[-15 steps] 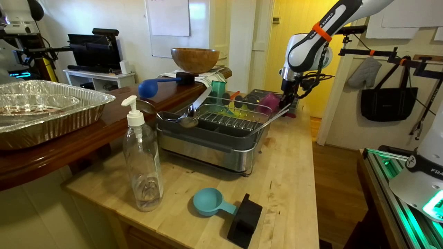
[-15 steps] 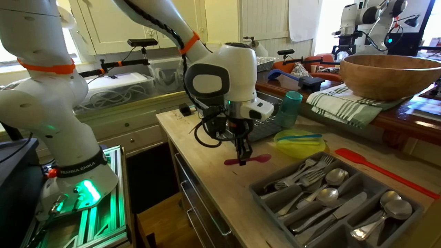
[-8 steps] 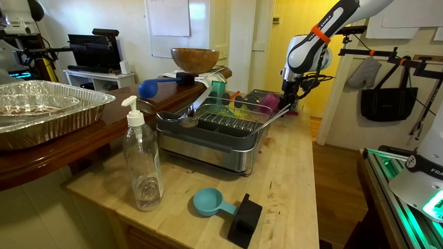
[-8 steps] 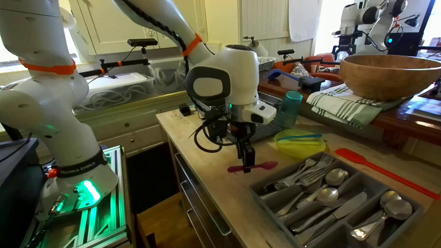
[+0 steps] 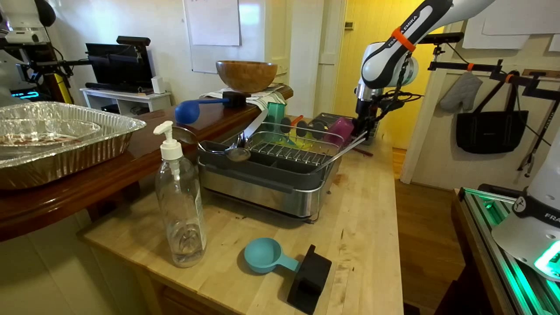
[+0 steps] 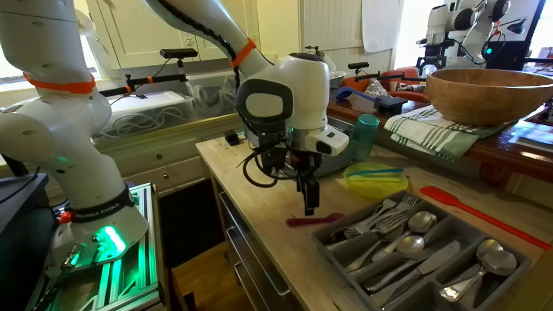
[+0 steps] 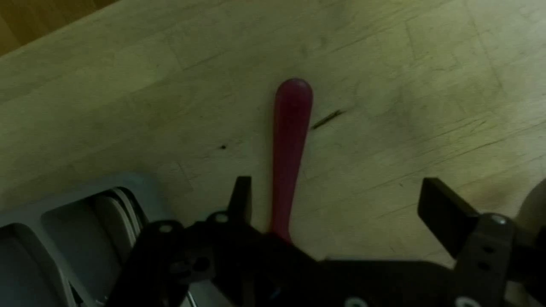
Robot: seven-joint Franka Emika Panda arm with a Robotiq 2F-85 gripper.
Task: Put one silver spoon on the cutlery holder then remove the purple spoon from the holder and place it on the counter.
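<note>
In an exterior view, from left to right, a foil tray [image 5: 78,159] rests on a dark brown table [image 5: 87,188], a clear pump bottle [image 5: 180,205] stands on the wooden counter [image 5: 367,210], and a dark-grey cutlery holder [image 5: 258,173], with metal utensils [image 5: 237,154] tilting out of it, sits along one side of a steel dish rack [image 5: 267,199]. In an exterior view, the purple spoon [image 6: 313,220] lies on the counter, just beside a grey cutlery tray [image 6: 458,229] containing silver cutlery [image 6: 410,246]; a red spatula [image 6: 479,213] lies beyond that tray. The wrist view shows the gripper [image 7: 336,192] above the spoon; its jaws stand wide apart, holding nothing, and neither touches the visible handle.
</note>
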